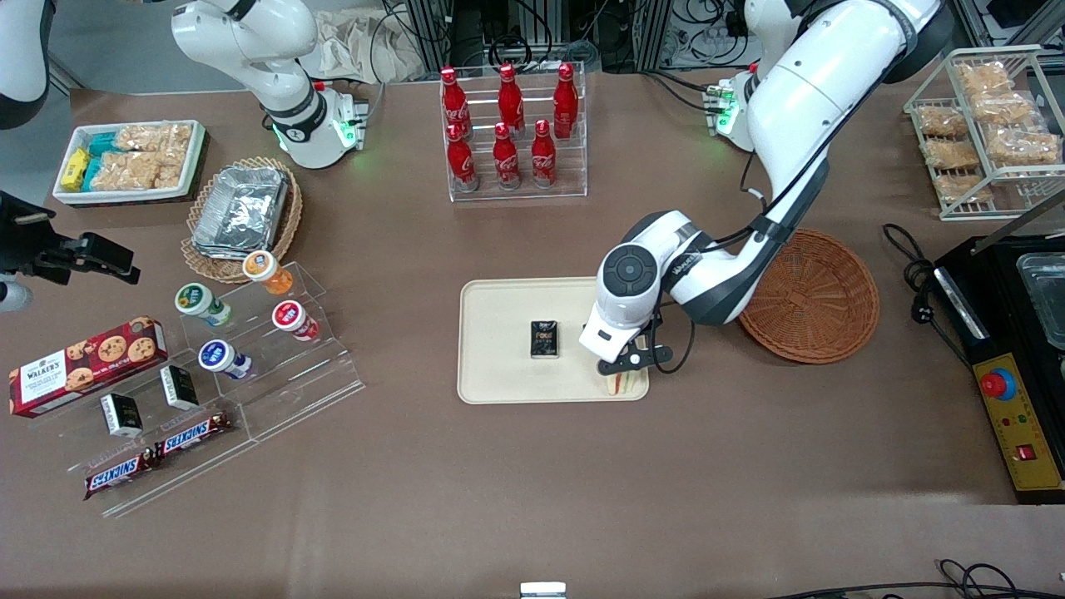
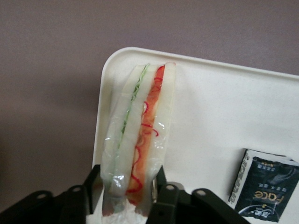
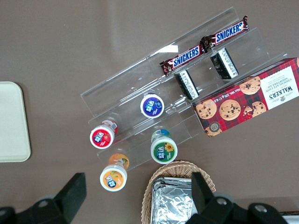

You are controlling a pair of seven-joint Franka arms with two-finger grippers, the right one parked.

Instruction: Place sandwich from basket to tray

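My left gripper [image 1: 624, 372] hangs over the corner of the cream tray [image 1: 499, 387] nearest the front camera, on the working arm's side. It is shut on the sandwich [image 1: 622, 383], a wrapped white-bread wedge with red and green filling stripes. In the left wrist view the sandwich [image 2: 140, 135] stands on edge between the two black fingers [image 2: 92, 184], over the tray's [image 2: 210, 112] rounded corner. I cannot tell whether it touches the tray. The reddish-brown basket [image 1: 819, 291] sits empty beside the tray, toward the working arm's end.
A small black packet [image 1: 545, 339] [image 2: 266, 189] lies on the tray's middle. A rack of red cola bottles [image 1: 509, 125] stands farther from the front camera. An acrylic stand with snacks [image 1: 250, 349] and a foil-filled tan basket [image 1: 241, 212] lie toward the parked arm's end.
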